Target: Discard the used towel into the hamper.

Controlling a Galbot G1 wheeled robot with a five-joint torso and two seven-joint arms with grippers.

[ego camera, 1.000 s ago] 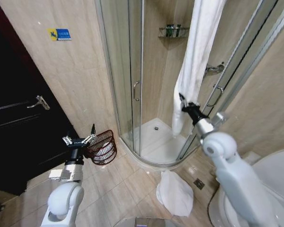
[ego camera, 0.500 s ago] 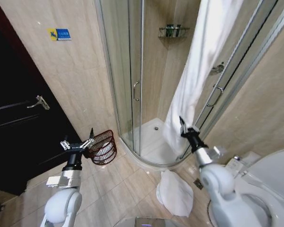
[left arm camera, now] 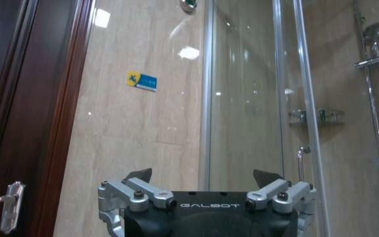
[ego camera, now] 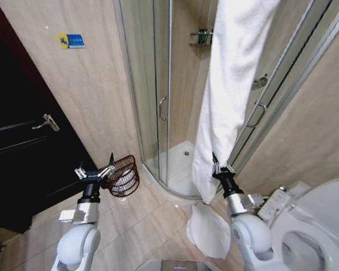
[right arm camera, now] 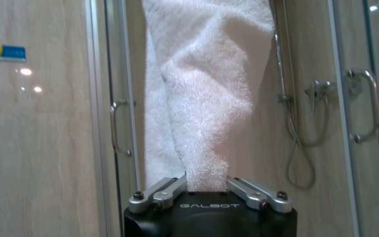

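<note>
- Hamper (ego camera: 123,176): dark reddish-brown openwork, something white inside.
- Left gripper (ego camera: 95,171) beside it, fingers spread apart.
- Right gripper (ego camera: 221,169) clamped on long white hanging towel (ego camera: 229,84).

Head view: high, looking down at floor, shower door (ego camera: 158,96). Wrist views: low, looking up; all share shower door.

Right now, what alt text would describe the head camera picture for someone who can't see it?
The right gripper clamps the lower end of a hanging white towel beside the glass shower. The left gripper hovers open near the brown hamper.
</note>
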